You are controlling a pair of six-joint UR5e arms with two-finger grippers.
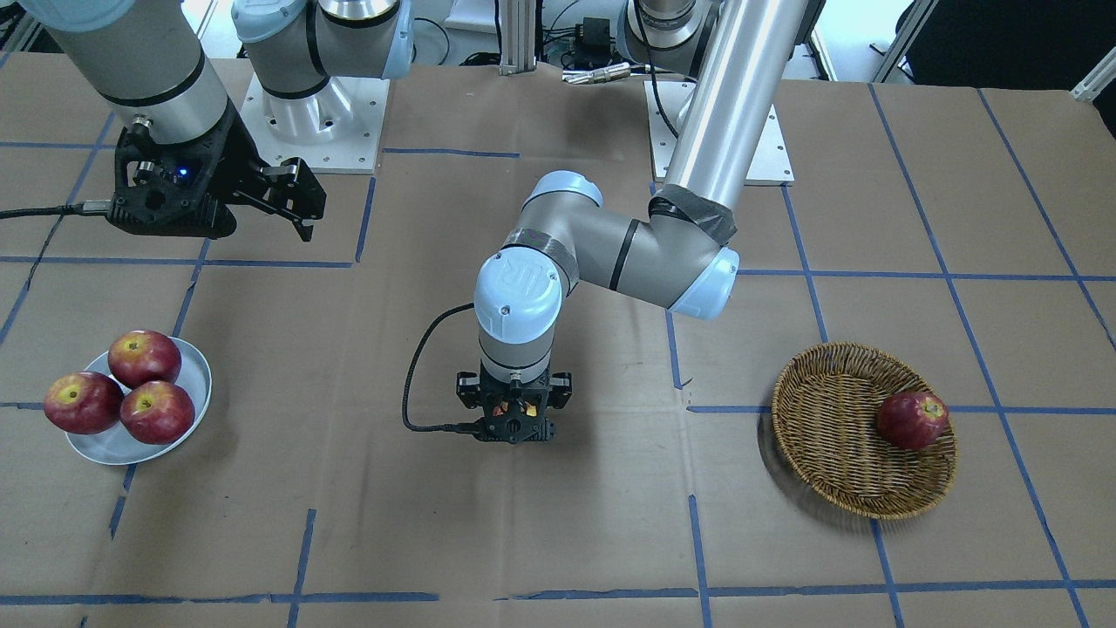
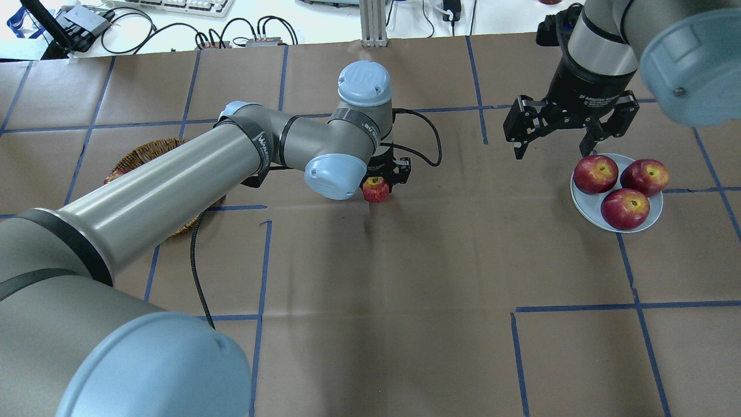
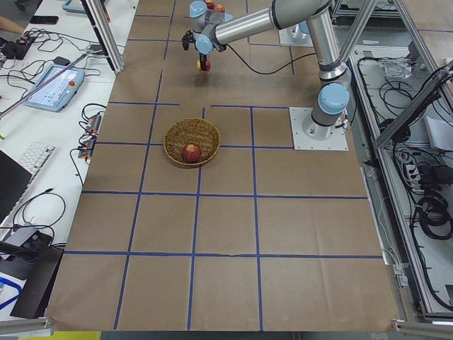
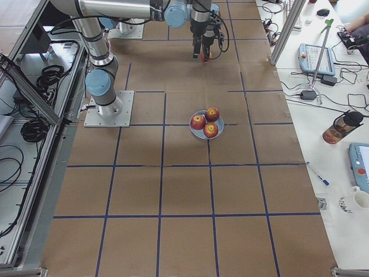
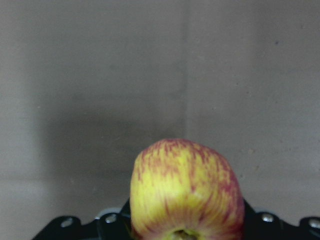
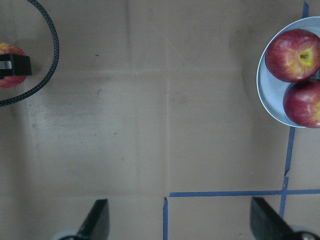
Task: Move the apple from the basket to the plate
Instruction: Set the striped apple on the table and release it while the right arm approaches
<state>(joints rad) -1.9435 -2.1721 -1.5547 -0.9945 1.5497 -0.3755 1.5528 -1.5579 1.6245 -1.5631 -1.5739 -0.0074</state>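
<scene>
Left gripper (image 1: 514, 410) is clamped on the apple (image 2: 375, 190) and holds it over the bench (image 2: 405, 301) at mid-frame of the overhead view. It is well apart from the basket (image 2: 142, 155) at left and the plate (image 2: 582, 204) at right. Lifting out looks done; the set-down is left. Three red apples (image 2: 625, 208) crowd the plate, leaving little bare room. The right gripper (image 2: 554, 146), jaws spread, hangs by the plate's upper-left rim. One dark red apple (image 1: 911, 420) lies in the basket.

In all there are five apples: one paler apple (image 2: 376, 190), yellow with red streaks, and four dark red apples (image 1: 144, 357) (image 1: 83, 402) (image 1: 157, 412) (image 1: 911, 420). There is one wicker basket (image 1: 828, 453), one pale blue plate (image 1: 105, 447) and one desk (image 1: 558, 523). There are two arms (image 1: 732, 113) (image 1: 148, 61) and two pincers, the left pincer (image 1: 514, 417) and the right pincer (image 2: 554, 152).
</scene>
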